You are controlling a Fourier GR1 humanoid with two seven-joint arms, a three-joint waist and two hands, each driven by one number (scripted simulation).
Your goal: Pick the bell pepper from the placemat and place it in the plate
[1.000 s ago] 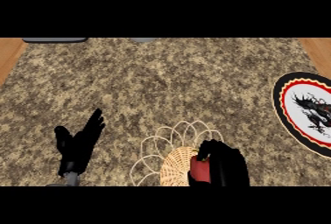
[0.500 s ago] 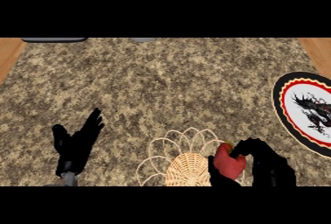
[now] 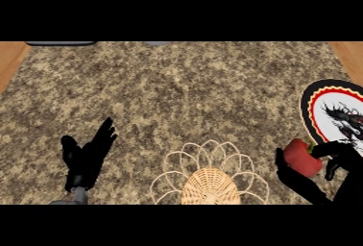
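1. Now that our right hand has carried the bell pepper off the placemat, fingers curled round it, it hangs beside the plate.
2. Our left hand hovers open above the table.

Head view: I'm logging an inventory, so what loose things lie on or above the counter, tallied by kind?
Red bell pepper, held in the right hand: 1
Woven straw placemat with looped edge: 1
Round plate with black dragon design and red-yellow rim: 1
Total: 3
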